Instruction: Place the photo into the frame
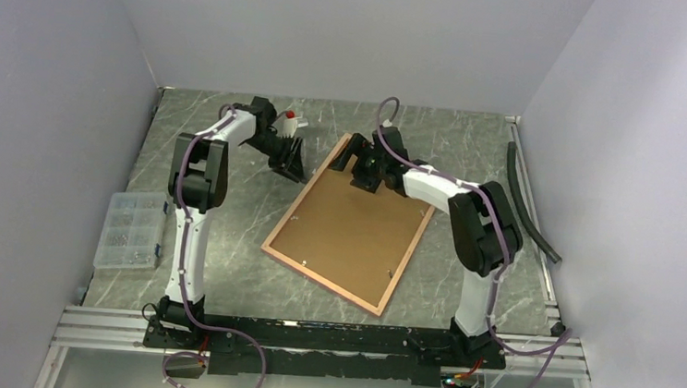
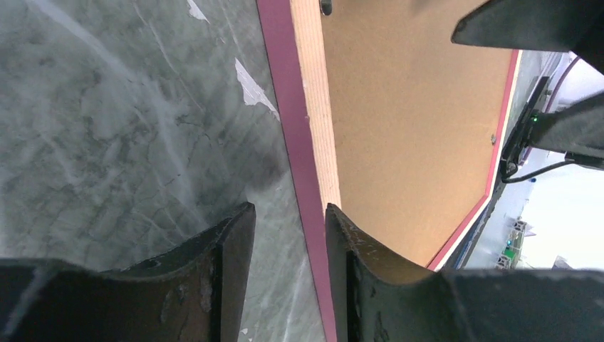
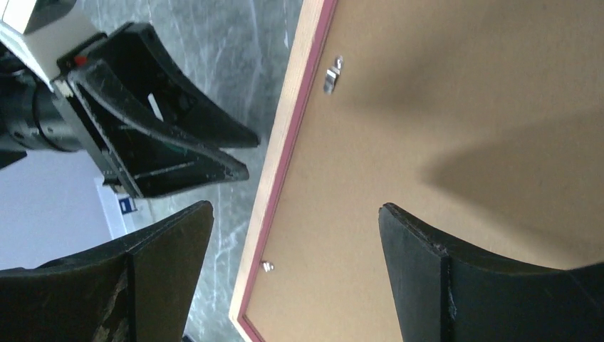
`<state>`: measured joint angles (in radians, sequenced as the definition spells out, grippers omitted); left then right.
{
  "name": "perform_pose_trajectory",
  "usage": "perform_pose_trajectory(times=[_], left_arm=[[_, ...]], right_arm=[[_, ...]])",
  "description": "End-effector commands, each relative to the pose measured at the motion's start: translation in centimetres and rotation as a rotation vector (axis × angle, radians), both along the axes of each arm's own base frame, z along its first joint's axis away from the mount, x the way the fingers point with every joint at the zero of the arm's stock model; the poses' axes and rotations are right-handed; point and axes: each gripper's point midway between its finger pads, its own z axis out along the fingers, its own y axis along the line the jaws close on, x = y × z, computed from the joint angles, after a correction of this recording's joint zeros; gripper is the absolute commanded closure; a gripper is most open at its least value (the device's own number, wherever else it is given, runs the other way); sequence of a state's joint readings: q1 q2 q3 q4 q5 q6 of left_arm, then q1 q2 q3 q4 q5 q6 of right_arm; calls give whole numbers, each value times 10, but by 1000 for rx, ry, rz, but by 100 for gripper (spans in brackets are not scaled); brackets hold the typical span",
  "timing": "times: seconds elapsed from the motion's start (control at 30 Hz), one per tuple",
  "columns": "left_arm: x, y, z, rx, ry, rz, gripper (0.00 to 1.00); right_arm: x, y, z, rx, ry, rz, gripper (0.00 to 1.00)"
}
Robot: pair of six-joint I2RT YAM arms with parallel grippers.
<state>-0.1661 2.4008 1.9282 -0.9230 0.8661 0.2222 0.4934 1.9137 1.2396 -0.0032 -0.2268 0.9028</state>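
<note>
Walled test cell, marble-look top.
Pale grey walls (image 1: pixel 52 88) on 3 sides; grey-green veined table (image 1: pixel 222 277); alu rails (image 1: pixel 98 328) at near edge; clear parts box (image 1: pixel 133 230) left, black hose (image 1: pixel 511 166) right; even light.

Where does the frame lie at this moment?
In the top view the frame lies back-up, skewed, in the middle of the table; the right gripper is over its far end, the left gripper beside its left edge.
</note>
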Motion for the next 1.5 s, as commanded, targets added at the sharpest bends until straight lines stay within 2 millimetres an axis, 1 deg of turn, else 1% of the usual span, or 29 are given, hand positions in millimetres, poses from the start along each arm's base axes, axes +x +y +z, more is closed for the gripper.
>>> perform_pose_trajectory(times=[0.0, 0.1, 0.27, 0.4, 0.57, 0.77, 1.03, 1.17, 1.27, 1.47], left_arm=[[12, -2, 3, -17, -16, 24, 55], [6, -7, -1, -33, 7, 10, 60], [-6, -14, -4, -39, 22, -12, 64], [-13, -17, -9, -31, 29, -25, 65], [-16, -15, -13, -22, 34, -27, 67], [-17, -15, -13, -21, 31, -30, 68], [-17, -15, -14, -26, 27, -30, 70], [-18, -15, -15, -25, 28, -31, 71], [-18, -15, -15, -23, 27, -32, 72], [-20, -13, -15, -21, 26, -35, 73]], right_arm=[[37, 12, 20, 58, -97, 20, 11], [48, 17, 5, 58, -82, 22, 13], [63, 24, -10, 57, -78, 18, 15], [71, 30, -18, 69, -74, 19, 15], [78, 38, -24, 95, -64, 21, 16], [74, 50, -31, 126, -37, 39, 18], [70, 52, -35, 144, -13, 28, 18], [69, 56, -36, 156, -6, 35, 19], [65, 61, -36, 159, 6, 42, 19], [53, 42, -41, 100, 25, -18, 18]])
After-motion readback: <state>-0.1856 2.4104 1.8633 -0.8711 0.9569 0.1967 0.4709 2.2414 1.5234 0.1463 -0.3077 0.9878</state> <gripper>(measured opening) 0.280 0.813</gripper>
